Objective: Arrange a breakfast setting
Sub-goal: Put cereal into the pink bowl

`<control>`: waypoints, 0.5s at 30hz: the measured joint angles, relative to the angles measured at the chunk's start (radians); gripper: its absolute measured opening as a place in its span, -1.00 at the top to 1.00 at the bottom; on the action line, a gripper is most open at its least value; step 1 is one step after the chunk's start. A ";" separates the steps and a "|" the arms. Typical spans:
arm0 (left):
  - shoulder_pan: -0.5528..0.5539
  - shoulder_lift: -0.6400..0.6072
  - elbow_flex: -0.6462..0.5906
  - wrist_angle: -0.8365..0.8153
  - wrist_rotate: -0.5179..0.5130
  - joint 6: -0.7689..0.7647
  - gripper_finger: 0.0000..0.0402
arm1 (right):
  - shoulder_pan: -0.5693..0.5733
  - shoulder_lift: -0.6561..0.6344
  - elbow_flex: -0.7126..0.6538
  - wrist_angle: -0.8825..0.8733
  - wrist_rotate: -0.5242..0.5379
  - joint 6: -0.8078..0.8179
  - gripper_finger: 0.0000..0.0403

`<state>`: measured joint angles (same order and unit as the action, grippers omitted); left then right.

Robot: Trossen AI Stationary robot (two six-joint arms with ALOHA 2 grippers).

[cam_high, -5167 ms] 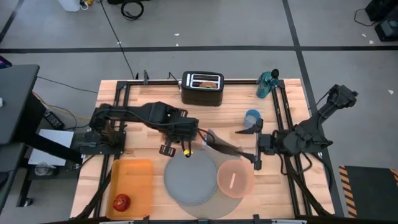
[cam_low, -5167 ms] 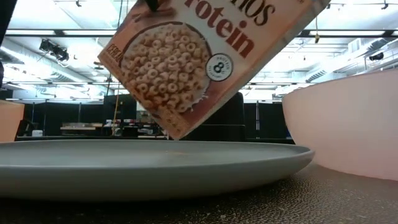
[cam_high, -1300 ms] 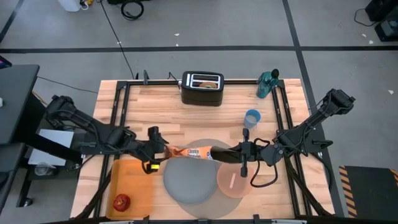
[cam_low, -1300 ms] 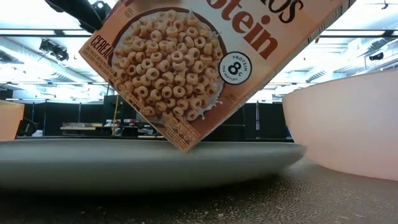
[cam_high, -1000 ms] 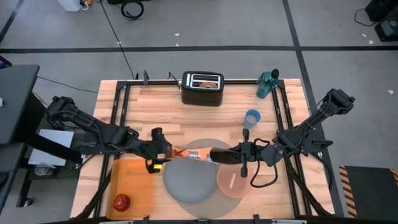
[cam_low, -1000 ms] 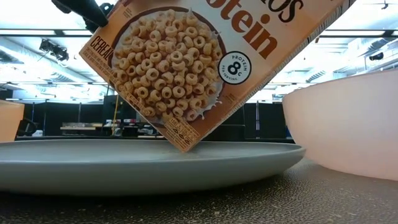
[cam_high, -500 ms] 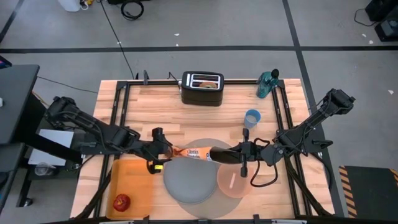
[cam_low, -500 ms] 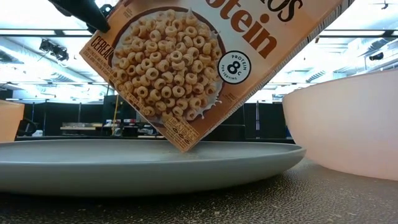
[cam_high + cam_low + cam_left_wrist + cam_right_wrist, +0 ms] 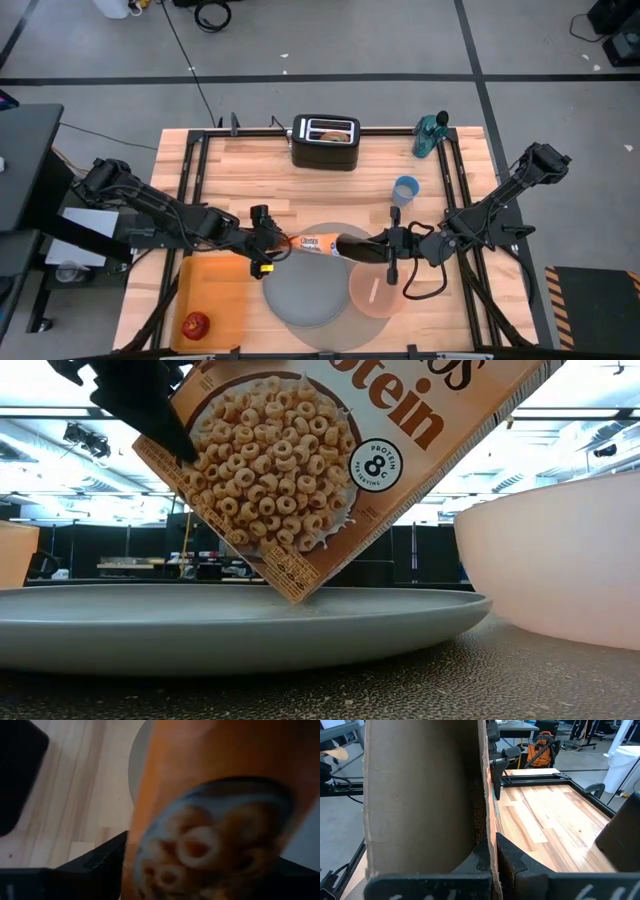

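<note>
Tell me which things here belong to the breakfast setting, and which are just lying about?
Breakfast setting: grey mat, grey plate, pink bowl, red apple, cereal box.

Lying about: black toaster, orange tray, blue cup, teal bottle.

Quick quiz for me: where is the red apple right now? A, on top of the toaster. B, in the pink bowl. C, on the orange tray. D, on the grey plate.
C: in the high view the red apple lies at the near end of the orange tray, left of the grey plate.
</note>
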<state>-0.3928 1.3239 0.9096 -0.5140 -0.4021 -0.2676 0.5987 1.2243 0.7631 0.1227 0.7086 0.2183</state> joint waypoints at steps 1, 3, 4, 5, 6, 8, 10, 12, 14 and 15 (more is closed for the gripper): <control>0.003 -0.002 0.000 0.000 0.004 0.001 -0.35 | 0.000 0.000 0.000 0.002 0.000 0.000 0.96; 0.004 -0.004 0.000 -0.001 0.007 0.006 -0.25 | 0.000 0.000 0.000 0.003 0.000 0.000 0.96; 0.004 -0.004 0.000 0.000 0.011 0.014 -0.20 | 0.000 0.000 0.000 0.003 0.000 0.000 0.96; 0.004 -0.004 0.000 0.000 0.018 0.017 -0.14 | 0.000 0.000 0.000 0.003 -0.001 0.000 0.96; 0.004 -0.004 0.000 0.000 0.026 0.020 -0.10 | 0.000 0.000 0.000 0.003 -0.002 0.000 0.96; 0.004 -0.004 0.000 0.001 0.039 0.021 -0.03 | 0.000 0.000 0.000 0.003 -0.004 0.000 0.96; 0.004 -0.009 0.000 0.001 0.041 0.022 -0.02 | 0.000 0.000 0.000 0.003 -0.004 0.000 0.96; 0.004 -0.020 0.000 -0.004 0.048 0.024 -0.03 | 0.000 0.000 0.000 0.008 -0.003 -0.001 0.96; 0.004 -0.023 0.011 -0.018 0.062 0.026 -0.07 | 0.001 0.000 0.000 0.009 -0.008 -0.008 0.94; 0.006 -0.023 0.021 -0.029 0.065 0.027 -0.08 | 0.001 0.000 0.000 0.013 -0.018 -0.011 0.93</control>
<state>-0.3873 1.3014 0.9308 -0.5430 -0.3368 -0.2402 0.5999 1.2247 0.7631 0.1359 0.6903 0.2073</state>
